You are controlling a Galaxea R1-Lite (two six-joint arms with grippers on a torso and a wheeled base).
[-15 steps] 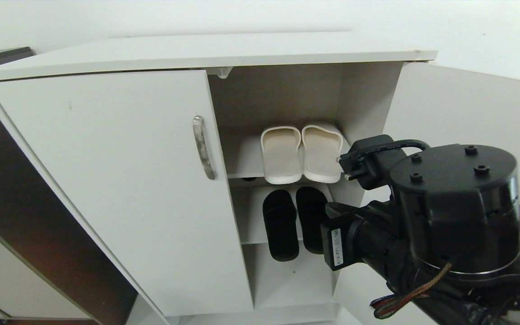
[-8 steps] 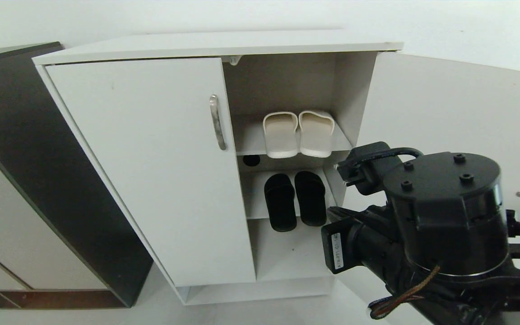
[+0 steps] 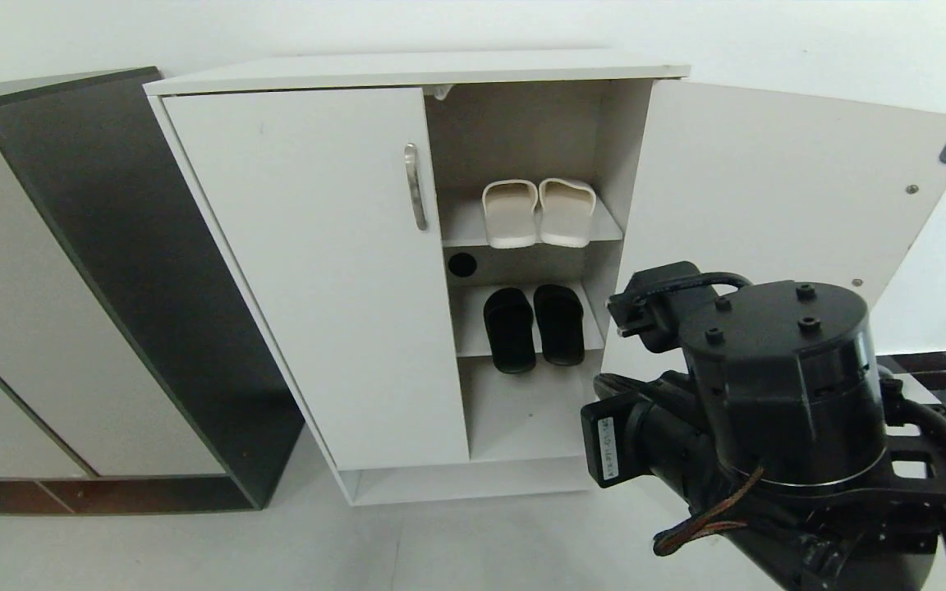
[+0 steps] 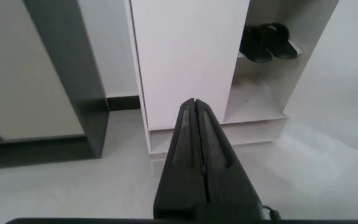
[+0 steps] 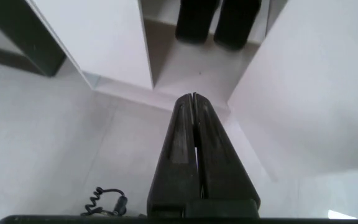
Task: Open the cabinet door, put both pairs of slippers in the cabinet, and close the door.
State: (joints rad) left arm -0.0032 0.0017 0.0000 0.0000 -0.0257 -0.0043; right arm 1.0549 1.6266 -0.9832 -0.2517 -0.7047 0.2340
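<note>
The white cabinet stands with its right door swung wide open and its left door shut. A white pair of slippers rests on the upper shelf. On the shelf below lies a black pair of slippers. My left gripper is shut and empty, held low in front of the shut left door. My right gripper is also shut and empty, above the floor before the open compartment, beside the open door.
A dark-sided cabinet stands to the left of the white one. A metal handle is on the shut left door. Pale floor lies open in front.
The head view has pulled back from the cabinet, so more of the open door, the floor and the dark cabinet shows. The slippers have not moved.
</note>
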